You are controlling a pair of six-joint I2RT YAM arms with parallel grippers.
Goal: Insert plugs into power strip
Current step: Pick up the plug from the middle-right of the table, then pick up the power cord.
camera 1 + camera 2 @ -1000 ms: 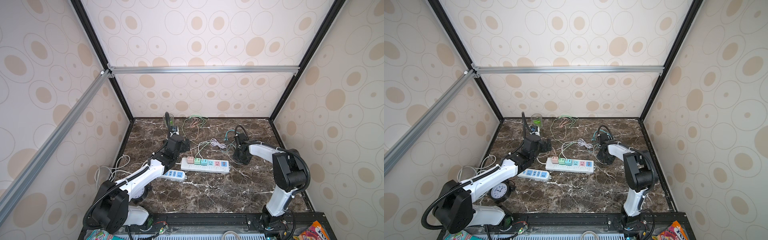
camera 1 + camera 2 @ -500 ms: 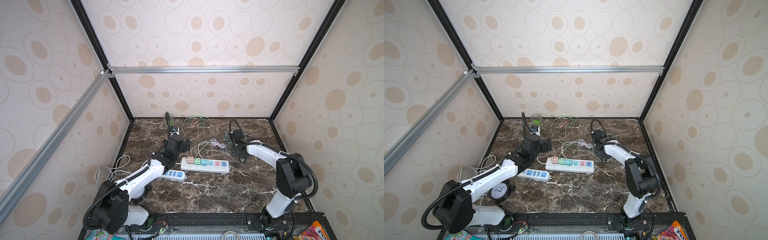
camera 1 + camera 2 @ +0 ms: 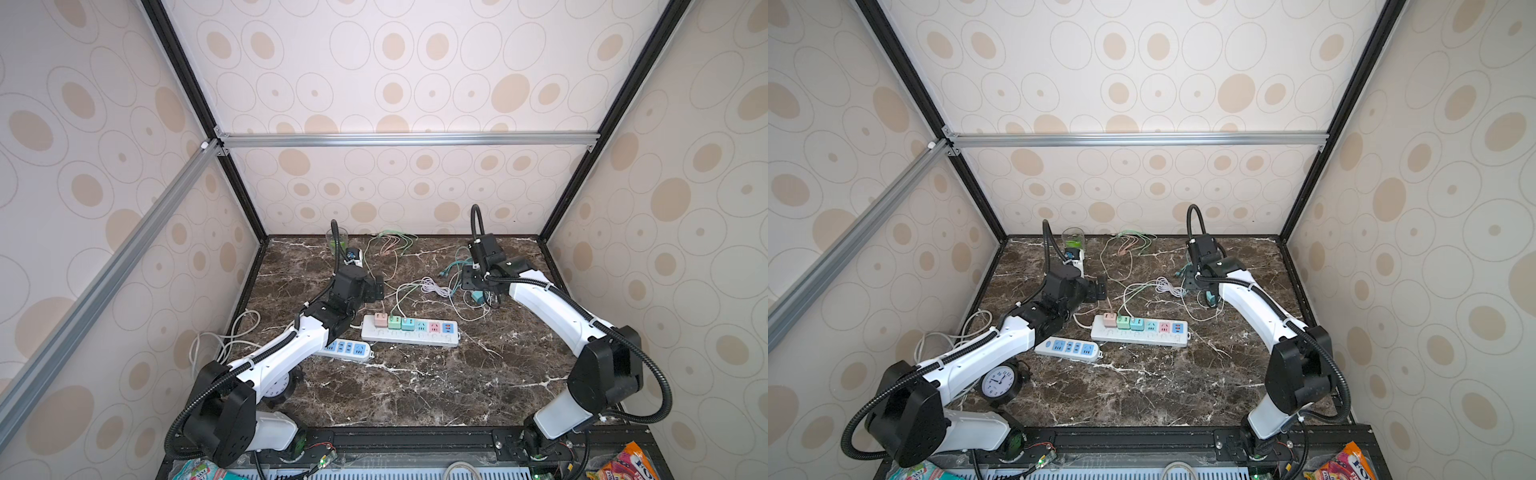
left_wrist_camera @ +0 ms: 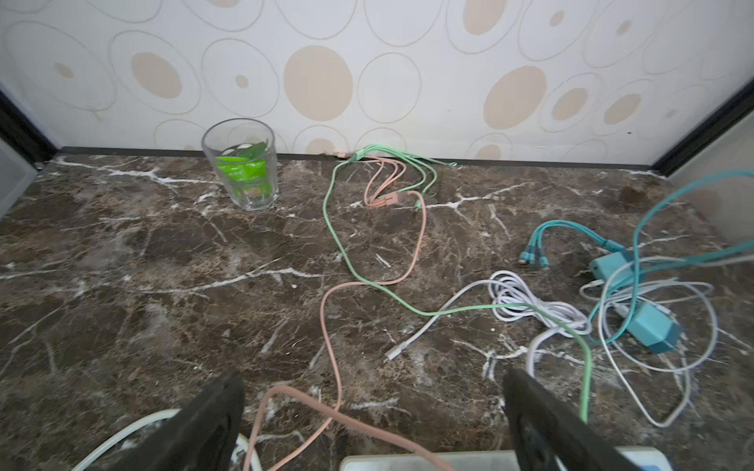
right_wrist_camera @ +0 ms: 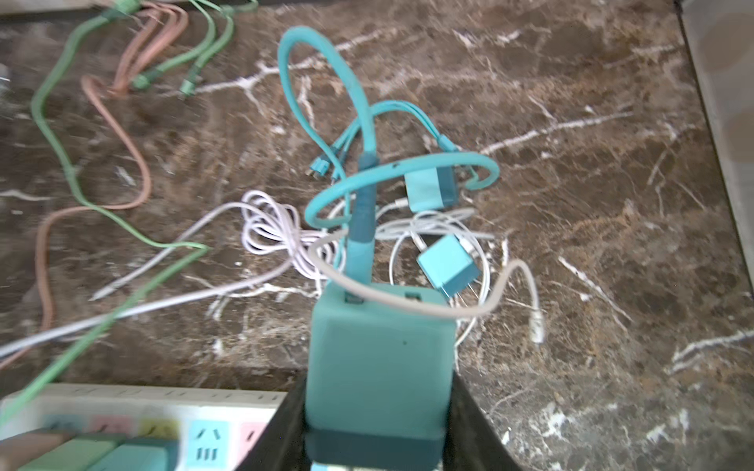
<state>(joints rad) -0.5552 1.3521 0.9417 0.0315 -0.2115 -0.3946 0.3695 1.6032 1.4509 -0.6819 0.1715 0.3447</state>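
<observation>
- Since a second ago the right arm has swung from the right end of the power strip (image 3: 409,334) toward the back of the marble table (image 3: 415,395). The left arm has not shifted.
- The right gripper (image 5: 379,391) is clamped on a teal plug (image 5: 379,350). Its black fingers (image 5: 285,424) press the cube's two sides, and a teal cable (image 5: 359,134) loops out of the far face.
- The held plug is apart from the strip, behind its right end and over a tangle of white cables (image 5: 269,228).
- In that tangle a loose teal plug (image 5: 446,265) lies tilted with its prongs showing, and another loose plug (image 5: 428,189) lies just beyond it.
- In both top views a pink plug (image 3: 380,319), a green plug (image 3: 394,321) and a seated teal plug (image 3: 407,323) stand side by side at the strip's left end. The coloured sockets to their right are unfilled.
- The left gripper (image 4: 375,407) is spread wide and holds nothing, hovering just behind the strip's left end. A pink cable (image 4: 330,326) runs across the marble between its fingers.
- A second strip (image 3: 347,348) with blue sockets lies in front of the first, partly under the left arm.
- A glass (image 4: 240,167) holding green packets stands at the back wall.
- A clock (image 3: 998,382) sits beside the left arm's base.
</observation>
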